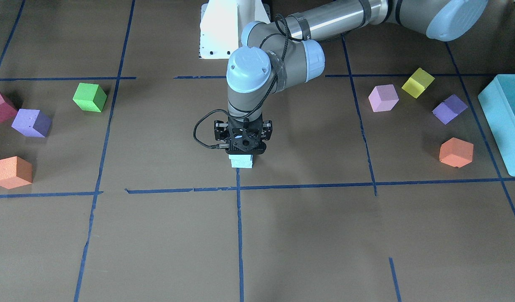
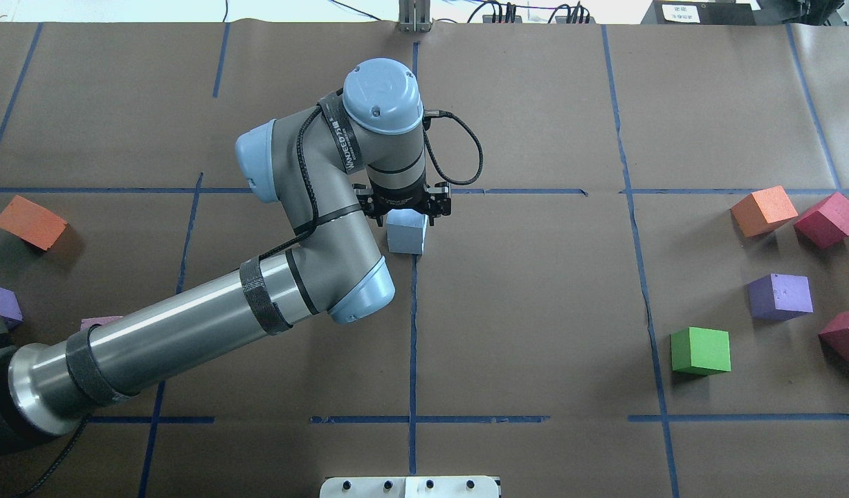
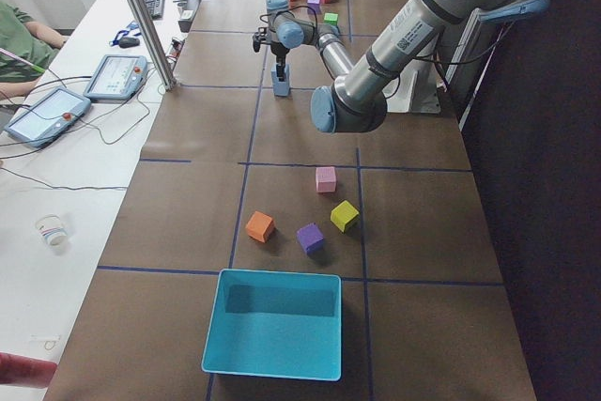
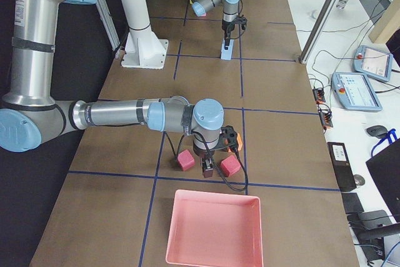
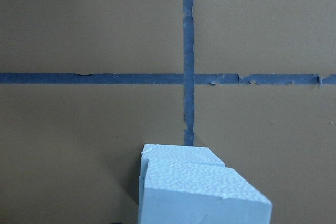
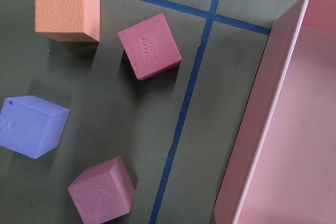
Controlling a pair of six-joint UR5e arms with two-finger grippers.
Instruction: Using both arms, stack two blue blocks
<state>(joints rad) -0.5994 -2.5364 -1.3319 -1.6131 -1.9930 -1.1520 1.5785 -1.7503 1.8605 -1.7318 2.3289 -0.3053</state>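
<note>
Now | left end effector (image 1: 242, 153) atop stacked blue blocks (image 1: 241, 162), edges slightly offset, grip unclear | right end effector (image 4: 207, 168) grip unclear

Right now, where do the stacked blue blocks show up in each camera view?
Front-facing: blue blocks at centre.
Overhead: centre, slightly upper.
Exterior left: far, upper middle.
Exterior right: far, top middle.
Left wrist: bottom centre, close up.
Right wrist: not in it.
Landmark: the blue tape line running under them, also seen overhead and from the left wrist.

Pale-blue blocks (image 2: 405, 232), brown table (image 2: 535, 311)
</note>
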